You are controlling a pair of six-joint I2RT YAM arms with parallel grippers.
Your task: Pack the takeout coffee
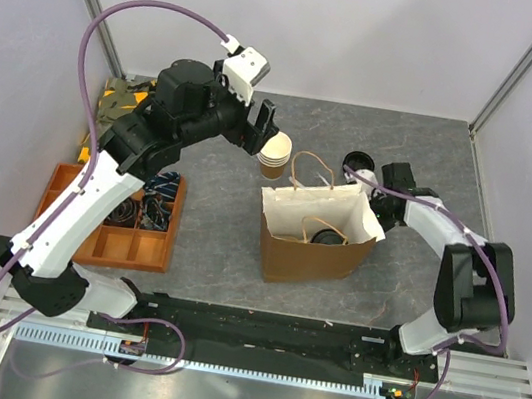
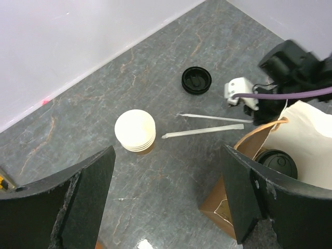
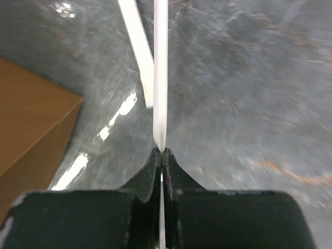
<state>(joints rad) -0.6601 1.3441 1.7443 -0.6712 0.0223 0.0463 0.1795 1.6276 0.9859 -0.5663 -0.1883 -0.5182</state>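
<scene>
The takeout coffee (image 1: 324,236) stands inside the open brown paper bag (image 1: 307,257); only its black lid (image 2: 278,162) shows past the bag's rim (image 2: 249,145). My left gripper (image 2: 167,153) hangs open high above the table, near the stack of cream-rimmed cups (image 2: 135,129), holding nothing. My right gripper (image 3: 162,153) is low on the table behind the bag, shut on the end of a white wrapped straw (image 3: 161,67). A second wrapped straw (image 3: 137,46) lies beside it.
A loose black lid (image 2: 196,80) lies on the table beyond the straws, close to the right gripper (image 1: 365,183). A wooden compartment tray (image 1: 102,244) with cables sits at the left. Clutter (image 1: 120,100) lies at the back left corner. Pale walls close in the table.
</scene>
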